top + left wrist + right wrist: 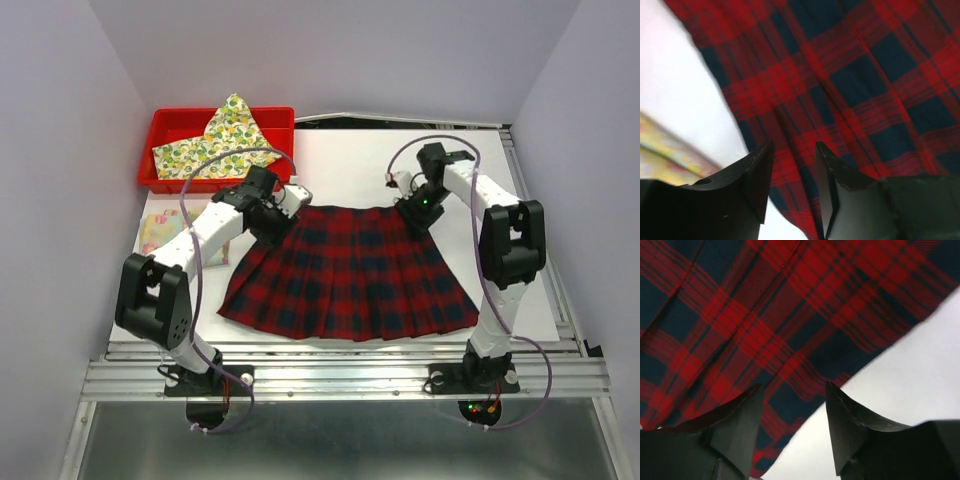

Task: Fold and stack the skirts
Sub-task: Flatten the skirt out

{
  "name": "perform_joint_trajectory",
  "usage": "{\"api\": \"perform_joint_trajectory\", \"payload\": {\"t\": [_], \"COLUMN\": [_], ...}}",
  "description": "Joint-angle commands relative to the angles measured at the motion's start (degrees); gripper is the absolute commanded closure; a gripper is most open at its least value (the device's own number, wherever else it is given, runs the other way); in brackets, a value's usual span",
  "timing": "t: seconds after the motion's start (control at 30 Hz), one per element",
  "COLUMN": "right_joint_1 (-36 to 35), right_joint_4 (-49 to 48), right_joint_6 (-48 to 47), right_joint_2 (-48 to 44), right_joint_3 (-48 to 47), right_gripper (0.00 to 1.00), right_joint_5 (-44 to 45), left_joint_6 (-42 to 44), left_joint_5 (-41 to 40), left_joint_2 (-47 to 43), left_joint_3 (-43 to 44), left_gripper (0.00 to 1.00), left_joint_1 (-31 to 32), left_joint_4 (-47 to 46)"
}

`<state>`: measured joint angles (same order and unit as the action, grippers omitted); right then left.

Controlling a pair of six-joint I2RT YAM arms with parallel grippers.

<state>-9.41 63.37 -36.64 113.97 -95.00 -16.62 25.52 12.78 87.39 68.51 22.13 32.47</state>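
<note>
The red-and-black plaid skirt (pixel 350 270) is lying spread flat in the middle of the white table (pixel 350 165), its narrow waistband pointing away from the arm bases and its wide pleated hem fanning toward them; its long axis is running left to right. The left gripper (pixel 794 146) is hovering over the waistband's left corner with its fingers parted, clasping nothing; the right gripper (pixel 794 385) is doing likewise over the right corner. The floral skirt (pixel 160 230) is sitting folded at the table's left edge; the lemon-print skirt (pixel 222 140) is resting in a red bin (pixel 170 118) at the far left. Pale lilac walls (pixel 60 100) are enclosing the table.
</note>
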Motion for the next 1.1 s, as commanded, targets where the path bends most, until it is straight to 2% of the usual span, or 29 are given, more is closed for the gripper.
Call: {"api": "perform_joint_trajectory", "payload": {"t": [0.0,0.1,0.23,0.33,0.43,0.47,0.5,0.53,0.57,0.6,0.63,0.67,0.7,0.8,1.03,1.07], "right_joint_1": [-2.19,-2.19,-2.19,-0.61,0.27,0.27,0.27,0.27,0.27,0.27,-0.34,-0.87,-2.18,-5.86,-11.77,-11.77], "right_joint_4": [-9.4,-12.48,-12.84,-12.4,-10.04,-8.98,-6.27,-4.85,-3.71,-2.65,-0.55,0.69,2.87,4.82,5.01,4.83], "right_joint_6": [0.87,-0.44,-4.4,-5.72,-6.77,-6.6,-6.51,-6.42,-5.55,-4.94,-4.23,-3.09,-1.0,3.22,12.11,14.3], "right_joint_2": [0.63,1.95,0.29,-4.35,-8.4,-10.24,-10.87,-11.4,-11.67,-11.76,-11.41,-10.88,-9.22,-5.1,3.09,3.62], "right_joint_3": [7.17,14.1,25.11,30.04,34.09,34.53,34.53,34.18,33.66,32.17,31.29,30.15,27.53,22.34,11.87,10.12], "right_gripper": [0.46,0.52,0.54,0.54,0.53,0.53,0.52,0.51,0.5,0.48,0.47,0.45,0.43,0.4,0.38,0.37], "right_joint_5": [5.63,12.28,18.36,19.69,19.17,18.56,16.55,14.45,13.12,11.8,9.0,7.06,3.13,-5.22,-22.45,-24.84], "left_joint_6": [0.76,-1.25,-1.0,-0.64,-2.22,-2.57,-3.45,-3.98,-4.59,-4.6,-4.25,-4.07,-3.2,-2.05,-5.48,-6.0], "left_joint_5": [-0.73,-0.82,2.5,6.89,9.45,9.46,9.29,8.68,8.32,7.88,4.57,1.67,-2.62,-4.16,2.86,3.3], "left_joint_2": [4.07,10.48,20.78,30.35,40.81,43.88,49.66,52.41,55.4,60.13,61.65,62.36,61.41,54.13,35.15,32.69], "left_joint_3": [-0.4,1.97,9.34,19.18,33.14,42.49,47.63,52.81,63.48,68.63,72.34,75.16,74.58,66.69,55.08,51.06], "left_gripper": [0.53,0.57,0.65,0.68,0.68,0.68,0.68,0.68,0.66,0.62,0.5,0.43,0.3,0.19,0.18,0.17], "left_joint_1": [3.09,3.89,4.5,6.08,7.22,7.49,7.66,7.66,7.66,7.58,7.49,7.4,7.14,5.22,1.87,1.6], "left_joint_4": [3.12,3.3,4.79,7.51,9.79,10.68,12.16,13.05,13.58,14.02,13.42,11.58,6.78,-2.54,-3.64,-3.55]}}
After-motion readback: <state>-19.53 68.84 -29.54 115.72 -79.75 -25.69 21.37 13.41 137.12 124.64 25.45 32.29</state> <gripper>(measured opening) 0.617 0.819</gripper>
